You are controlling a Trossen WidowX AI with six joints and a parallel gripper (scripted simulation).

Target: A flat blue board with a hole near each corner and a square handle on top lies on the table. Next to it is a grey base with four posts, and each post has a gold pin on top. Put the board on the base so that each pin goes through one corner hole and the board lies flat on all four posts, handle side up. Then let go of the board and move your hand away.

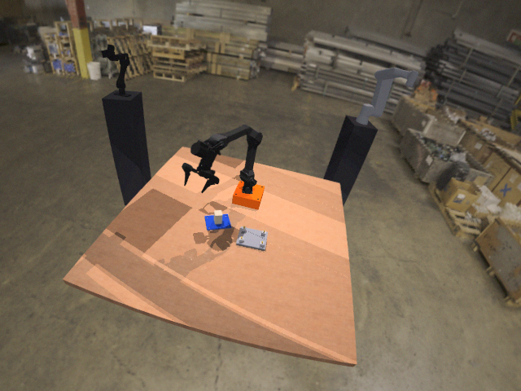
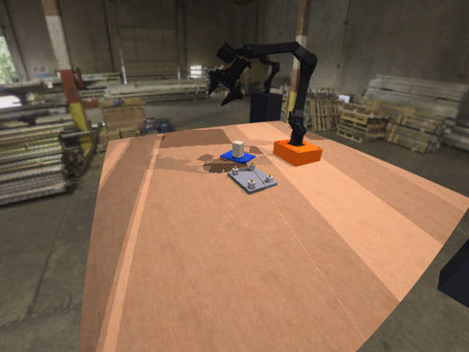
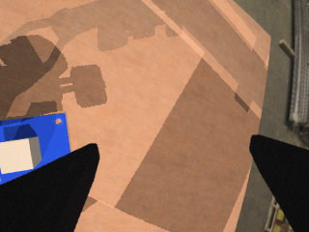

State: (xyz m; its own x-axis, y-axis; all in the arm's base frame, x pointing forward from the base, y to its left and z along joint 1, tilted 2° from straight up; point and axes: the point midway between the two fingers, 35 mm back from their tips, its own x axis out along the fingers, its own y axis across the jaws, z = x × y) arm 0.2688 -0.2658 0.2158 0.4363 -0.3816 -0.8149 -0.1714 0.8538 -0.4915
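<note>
Warehouse clutter surrounds the desk (image 1: 294,294) (image 2: 212,246) (image 3: 145,97), where the blue board (image 1: 208,223) (image 2: 246,158) (image 3: 49,137) lies beside the grey base (image 1: 252,239) (image 2: 261,184). The hand (image 1: 194,188) (image 2: 215,99) (image 3: 174,147) hangs wide open, empty; approaching seems underway, and it must next centre over the handle (image 1: 217,217) (image 2: 237,149) (image 3: 16,156).

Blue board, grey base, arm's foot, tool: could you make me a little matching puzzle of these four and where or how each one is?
1. blue board
2. grey base
3. black arm's foot
4. tool

A. on an orange block
B. open, above the table
C. carries four posts with gold pins
D. flat on the table, pale handle up

Pairs: 1-D, 2-C, 3-A, 4-B
</note>
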